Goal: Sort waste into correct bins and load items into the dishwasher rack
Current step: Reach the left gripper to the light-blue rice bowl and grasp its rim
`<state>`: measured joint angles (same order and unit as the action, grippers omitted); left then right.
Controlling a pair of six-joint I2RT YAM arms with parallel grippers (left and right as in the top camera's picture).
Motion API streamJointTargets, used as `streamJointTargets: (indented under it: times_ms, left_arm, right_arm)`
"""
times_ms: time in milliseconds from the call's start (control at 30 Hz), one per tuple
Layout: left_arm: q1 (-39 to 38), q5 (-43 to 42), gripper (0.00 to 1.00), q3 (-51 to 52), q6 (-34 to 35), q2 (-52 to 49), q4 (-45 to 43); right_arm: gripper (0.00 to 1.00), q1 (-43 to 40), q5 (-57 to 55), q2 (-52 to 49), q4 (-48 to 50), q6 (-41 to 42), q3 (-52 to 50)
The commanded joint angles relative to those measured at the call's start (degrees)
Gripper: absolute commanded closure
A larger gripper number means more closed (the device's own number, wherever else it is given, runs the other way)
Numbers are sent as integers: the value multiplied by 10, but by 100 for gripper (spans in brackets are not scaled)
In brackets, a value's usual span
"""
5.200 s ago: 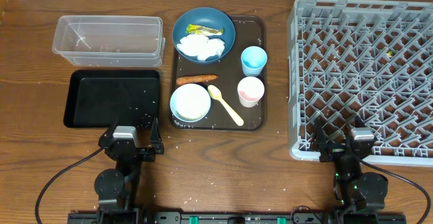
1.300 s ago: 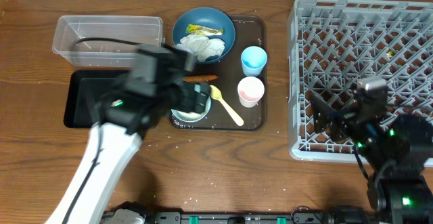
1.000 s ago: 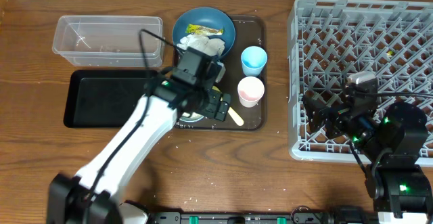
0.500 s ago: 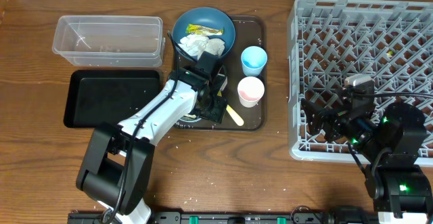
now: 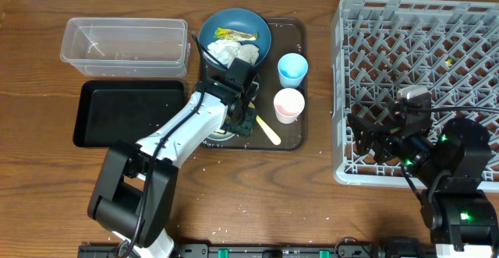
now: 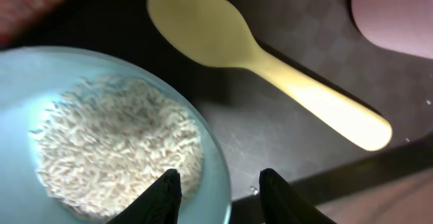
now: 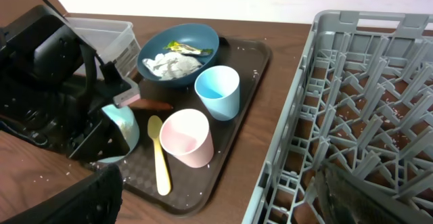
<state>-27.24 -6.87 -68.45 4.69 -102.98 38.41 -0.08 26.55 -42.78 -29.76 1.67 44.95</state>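
Note:
My left gripper (image 6: 220,176) is open astride the right rim of the light blue bowl (image 6: 216,156). One finger hangs over the white rice (image 6: 115,136) inside and the other over the brown tray outside. The pale yellow spoon (image 6: 270,68) lies just beyond the bowl, next to the pink-white cup (image 5: 288,104). The dark blue plate (image 5: 234,36) carries white tissues (image 5: 231,53) and a yellow-green wrapper (image 5: 234,33). An orange stick (image 7: 152,104) lies between plate and bowl. My right gripper (image 7: 218,173) is wide open and holds nothing, by the left edge of the grey rack (image 5: 421,86).
The light blue cup (image 5: 292,69) stands on the dark brown serving tray (image 5: 292,137). A clear tub (image 5: 125,46) and a black tray (image 5: 129,114) lie to the left of it. Rice grains are scattered on the table near the trays.
My left arm swung across from the left and came down onto the bowl, and its jaws have narrowed around the rim. The right gripper has risen and moved sideways beside the rack.

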Motion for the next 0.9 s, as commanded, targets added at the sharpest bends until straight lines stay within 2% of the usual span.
streamJointTargets:
  times_ms: [0, 633, 867]
  left_arm:
    - [-2, 20, 59, 9, 3, -8, -2]
    - [-2, 20, 61, 35, 6, -8, -28]
    - [-2, 20, 91, 33, 36, -7, -29]
  right_arm:
    - [12, 9, 7, 0, -1, -9, 12]
    - [11, 9, 7, 0, -1, -9, 12]
    - [8, 9, 7, 0, -1, -9, 12]
